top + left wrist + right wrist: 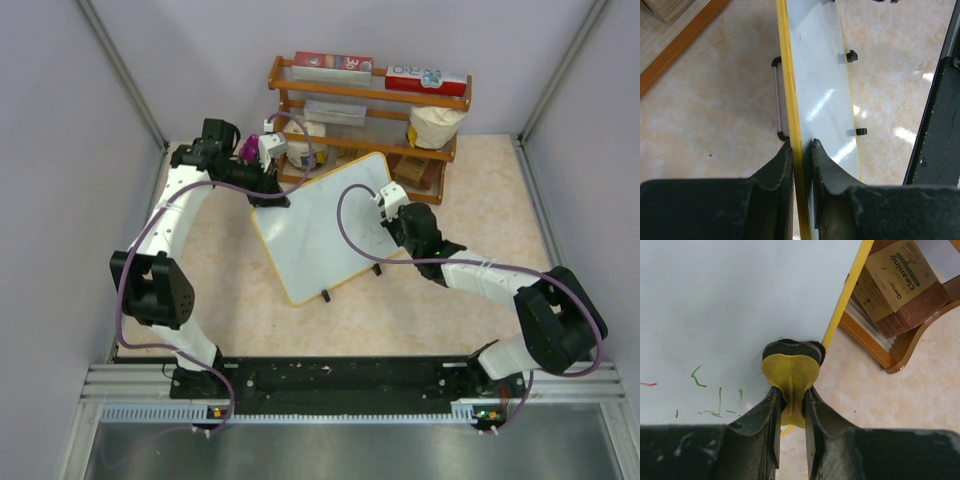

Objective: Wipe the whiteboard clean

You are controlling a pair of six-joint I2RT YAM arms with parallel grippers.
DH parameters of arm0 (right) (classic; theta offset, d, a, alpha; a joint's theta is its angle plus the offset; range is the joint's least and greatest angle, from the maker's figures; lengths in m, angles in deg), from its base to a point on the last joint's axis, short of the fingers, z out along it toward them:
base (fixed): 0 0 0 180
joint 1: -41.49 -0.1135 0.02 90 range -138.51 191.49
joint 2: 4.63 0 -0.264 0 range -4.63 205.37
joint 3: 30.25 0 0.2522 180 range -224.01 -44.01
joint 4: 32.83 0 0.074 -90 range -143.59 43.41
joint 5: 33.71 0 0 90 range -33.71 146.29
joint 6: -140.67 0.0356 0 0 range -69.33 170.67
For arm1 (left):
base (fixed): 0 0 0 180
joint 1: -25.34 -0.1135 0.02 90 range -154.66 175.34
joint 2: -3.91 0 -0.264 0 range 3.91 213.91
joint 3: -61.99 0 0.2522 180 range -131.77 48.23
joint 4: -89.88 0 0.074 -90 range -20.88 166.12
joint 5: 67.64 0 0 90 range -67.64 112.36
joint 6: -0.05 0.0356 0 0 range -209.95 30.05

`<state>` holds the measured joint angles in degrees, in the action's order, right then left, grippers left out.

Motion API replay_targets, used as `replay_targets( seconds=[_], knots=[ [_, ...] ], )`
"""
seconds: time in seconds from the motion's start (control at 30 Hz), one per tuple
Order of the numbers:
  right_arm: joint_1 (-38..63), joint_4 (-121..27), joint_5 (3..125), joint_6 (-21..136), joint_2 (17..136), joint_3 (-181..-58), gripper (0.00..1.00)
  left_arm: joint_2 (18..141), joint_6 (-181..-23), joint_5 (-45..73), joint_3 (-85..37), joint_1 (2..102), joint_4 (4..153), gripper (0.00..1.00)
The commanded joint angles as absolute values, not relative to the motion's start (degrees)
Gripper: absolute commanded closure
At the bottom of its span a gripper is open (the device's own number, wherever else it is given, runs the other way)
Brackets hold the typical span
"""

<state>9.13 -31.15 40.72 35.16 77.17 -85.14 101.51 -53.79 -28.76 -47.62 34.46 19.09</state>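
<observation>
Right gripper (pixel 790 395) was clamped on a yellow moulded eraser (pixel 791 371) with a black pad, which was pressed against the large white rectangular whiteboard (pixel 320 230) with a thin yellow-orange frame, near its right edge. Only the right wrist view showed green pen marks (pixel 715 402) and a red stroke (pixel 647 384) on it. The whiteboard sat askew at the middle of the beige marbled desk (pixel 230 290). The left wrist view alone showed the left gripper (pixel 801 145) pinching the frame edge. A brown wooden rack (pixel 370 95) stood behind.

- You're looking at a robot lab cell: plain panels (pixel 50 120) on aluminium posts (pixel 125 72).
- Black mounting rail (pixel 340 378) runs along your table's (pixel 240 300) near edge.
- The wooden rack (pixel 372 91) holds what seem to be household props.
</observation>
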Motion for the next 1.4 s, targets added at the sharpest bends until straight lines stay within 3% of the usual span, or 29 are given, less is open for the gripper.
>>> replay_targets(
  seconds=[0.0,0.3,0.83,0.97,1.37],
  knots=[
    [9.9,-27.7,43.7,35.9,76.7,-87.0,1.00,100.3,-47.7,-26.3,-45.7,35.7,16.4,1.00],
    [7.2,-28.8,49.6,39.8,76.1,-87.3,1.00,100.5,-48.2,-26.4,-45.6,35.7,16.4,1.00],
    [-7.1,-28.8,48.8,40.9,80.2,-90.2,1.00,100.2,-49.0,-26.6,-45.7,35.7,16.6,1.00],
    [-6.5,-28.0,46.0,38.7,79.8,-89.5,1.00,100.2,-48.9,-26.5,-45.7,35.7,16.6,1.00],
    [7.6,-26.4,49.3,39.4,78.1,-86.3,1.00,100.2,-47.8,-26.2,-45.4,35.7,16.2,1.00]
  ],
)
